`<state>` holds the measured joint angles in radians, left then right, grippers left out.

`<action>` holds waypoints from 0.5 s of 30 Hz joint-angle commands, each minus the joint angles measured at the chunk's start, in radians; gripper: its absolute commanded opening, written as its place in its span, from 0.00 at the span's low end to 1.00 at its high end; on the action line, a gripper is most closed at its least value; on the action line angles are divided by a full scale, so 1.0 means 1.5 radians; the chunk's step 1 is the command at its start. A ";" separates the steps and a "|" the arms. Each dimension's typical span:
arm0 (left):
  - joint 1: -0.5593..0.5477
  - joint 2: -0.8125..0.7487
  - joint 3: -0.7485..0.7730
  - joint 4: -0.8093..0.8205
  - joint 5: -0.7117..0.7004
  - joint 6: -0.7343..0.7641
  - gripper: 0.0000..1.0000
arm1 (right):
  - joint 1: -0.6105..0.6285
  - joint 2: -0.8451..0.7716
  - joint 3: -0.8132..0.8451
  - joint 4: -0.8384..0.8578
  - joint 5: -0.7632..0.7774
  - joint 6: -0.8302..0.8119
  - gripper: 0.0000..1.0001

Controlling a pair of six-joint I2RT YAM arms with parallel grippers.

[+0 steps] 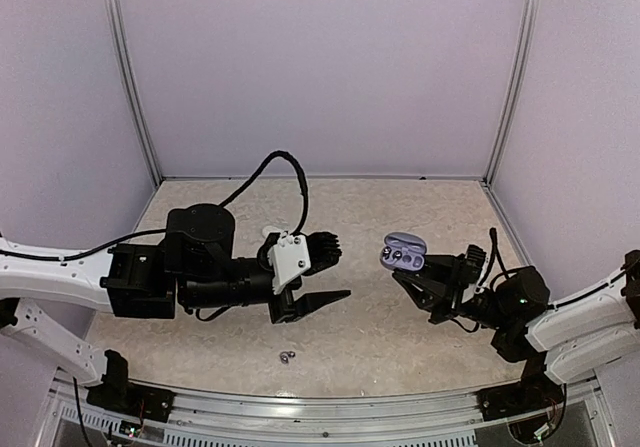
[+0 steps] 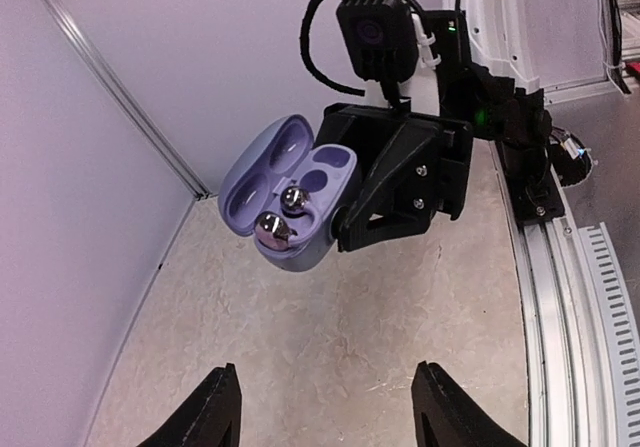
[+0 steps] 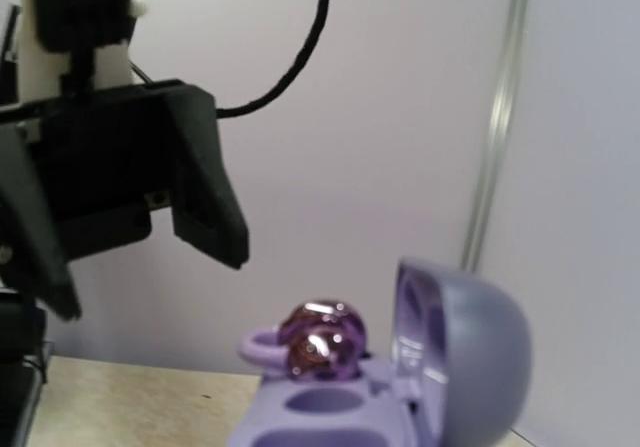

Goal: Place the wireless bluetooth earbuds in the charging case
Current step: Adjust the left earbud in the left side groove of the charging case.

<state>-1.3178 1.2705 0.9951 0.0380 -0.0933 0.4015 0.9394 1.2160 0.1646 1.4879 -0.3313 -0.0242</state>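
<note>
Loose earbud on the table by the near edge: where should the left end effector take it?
Probably from straight above, closing across the rounded body of the loose earbud: it lies low on the table, apart from everything else. The left end effector is open and empty.

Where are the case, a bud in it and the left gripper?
case (image 2: 268, 164): left wrist view, inside of the lid.
bud (image 2: 270, 229): left wrist view, its shiny top.
left gripper (image 1: 344, 272): top external view, gap between fingertips.

Soft even light; blurry right-wrist foreground
</note>
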 commanded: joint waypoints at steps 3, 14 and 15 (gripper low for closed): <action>-0.043 0.014 0.007 0.048 -0.077 0.163 0.57 | -0.003 -0.033 0.021 -0.080 -0.060 0.035 0.00; -0.057 0.070 0.053 0.031 -0.073 0.266 0.45 | 0.000 -0.031 0.028 -0.096 -0.085 0.050 0.00; -0.056 0.073 0.056 0.032 -0.070 0.269 0.45 | 0.001 -0.031 0.028 -0.096 -0.084 0.051 0.00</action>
<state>-1.3979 1.3613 1.0355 0.0776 -0.2104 0.7406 0.9394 1.1786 0.1844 1.3476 -0.4419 0.0326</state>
